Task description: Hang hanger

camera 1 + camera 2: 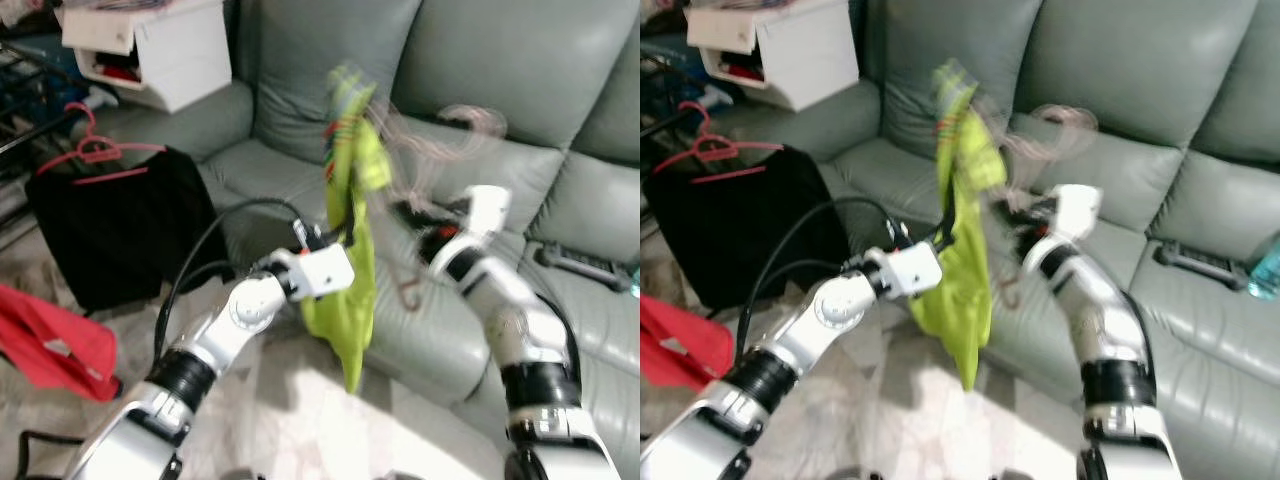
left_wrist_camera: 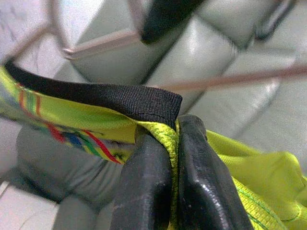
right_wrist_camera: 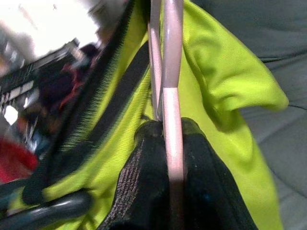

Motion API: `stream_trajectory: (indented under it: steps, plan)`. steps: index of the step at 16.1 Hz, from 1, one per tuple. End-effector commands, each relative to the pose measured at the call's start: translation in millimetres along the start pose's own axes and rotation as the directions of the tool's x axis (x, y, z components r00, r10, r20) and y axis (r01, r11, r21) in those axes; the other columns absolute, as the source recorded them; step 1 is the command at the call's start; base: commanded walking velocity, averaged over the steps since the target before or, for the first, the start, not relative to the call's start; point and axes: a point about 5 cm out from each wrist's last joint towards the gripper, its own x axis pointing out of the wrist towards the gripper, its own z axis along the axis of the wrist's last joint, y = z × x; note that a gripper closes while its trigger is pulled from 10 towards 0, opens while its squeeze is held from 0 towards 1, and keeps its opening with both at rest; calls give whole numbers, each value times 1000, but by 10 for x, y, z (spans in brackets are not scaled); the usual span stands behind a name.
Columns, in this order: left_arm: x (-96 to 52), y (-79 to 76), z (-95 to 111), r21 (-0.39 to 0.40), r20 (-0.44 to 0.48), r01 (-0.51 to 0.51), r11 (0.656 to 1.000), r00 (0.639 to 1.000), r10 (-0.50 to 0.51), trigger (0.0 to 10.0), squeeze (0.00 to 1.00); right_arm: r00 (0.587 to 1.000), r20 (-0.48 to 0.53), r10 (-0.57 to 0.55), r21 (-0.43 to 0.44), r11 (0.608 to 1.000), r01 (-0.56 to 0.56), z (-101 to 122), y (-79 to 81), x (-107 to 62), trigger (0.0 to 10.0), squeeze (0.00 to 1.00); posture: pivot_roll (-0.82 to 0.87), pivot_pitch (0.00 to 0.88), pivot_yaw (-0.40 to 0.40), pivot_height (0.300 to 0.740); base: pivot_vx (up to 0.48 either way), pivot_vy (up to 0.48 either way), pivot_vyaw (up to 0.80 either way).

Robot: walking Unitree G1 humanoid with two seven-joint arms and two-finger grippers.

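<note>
Fingers (image 2: 158,187) of the left gripper (image 1: 340,232) pinch the lime-green shirt (image 1: 352,270) at its black collar, held up before the grey sofa (image 1: 500,60). Right gripper (image 3: 165,139) fingers clamp the pink hanger (image 3: 171,72) beside the shirt.

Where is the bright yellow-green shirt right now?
The bright yellow-green shirt hangs in mid-air at the middle of the head views, in front of the grey leather sofa, pinched by the left gripper, with the right gripper clamping a pink hanger beside it.

grey sofa (image 1: 520,90), black bag (image 1: 120,225), white box (image 1: 170,50)
</note>
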Motion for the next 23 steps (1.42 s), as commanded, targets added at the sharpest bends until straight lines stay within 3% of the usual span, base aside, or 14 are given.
stream_trajectory:
  steps: [1, 3, 5, 7, 8, 10, 11, 12, 13, 14, 23]
  plan:
    - [-33, 42, -121, 67, -67, 5, 998, 998, 0, 10000, 0, 997, 61, 46, 3, 999, -47, 172, 102, -27, 10000, 0, -64, 0, 30, 740, 0, 0, 0]
    - [-50, 45, -202, 72, -105, -7, 997, 994, 15, 10000, 0, 982, 157, 102, 217, 967, -135, 319, 244, -26, 10000, 0, -74, 0, 37, 740, 0, 0, 0]
    - [2, 16, -160, 46, -91, -65, 997, 993, 69, 10000, 0, 934, 299, 197, 326, 898, -294, 499, 492, -10, 10000, 0, -79, 0, 41, 740, 0, 0, 0]
    - [42, 147, -59, 71, -43, -203, 977, 978, 206, 10000, 0, 893, 448, 53, 401, 880, -254, 676, 422, 56, 10000, 0, -76, 0, 40, 740, 0, 0, 0]
    - [46, 219, -4, 46, -12, -272, 961, 962, 273, 10000, 0, 849, 522, -84, 509, 830, -230, 811, 306, 85, 10000, 0, -72, 0, 38, 740, 0, 0, 0]
    - [54, 196, 52, -44, 5, -296, 954, 955, 296, 10000, 0, 825, 545, -146, 554, 802, -223, 928, 236, 130, 10000, 0, -70, 0, 36, 740, 0, 0, 0]
    - [58, 167, 65, -89, -3, -305, 948, 952, 306, 10000, 0, 848, 519, -104, 465, 867, -178, 921, 267, 163, 10000, 0, -67, 0, 34, 740, 0, 0, 0]
    - [58, 154, 71, -110, -6, -311, 944, 950, 312, 10000, 0, 862, 502, -75, 403, 902, -157, 913, 293, 178, 10000, 0, -67, 0, 34, 740, 0, 0, 0]
    - [46, 92, 68, -117, -14, -299, 947, 954, 299, 10000, 0, 897, 440, -31, 210, 975, -69, 872, 289, 182, 10000, 0, -62, 0, 31, 740, 0, 0, 0]
    - [35, 64, 53, -121, -23, -295, 948, 955, 294, 10000, 0, 911, 411, -31, 132, 991, -26, 848, 261, 183, 10000, 0, -62, 0, 31, 740, 0, 0, 0]
    - [35, 64, 53, -121, -23, -295, 948, 955, 294, 10000, 0, 911, 411, -31, 132, 991, -26, 848, 261, 183, 10000, 0, -62, 0, 31, 740, 0, 0, 0]
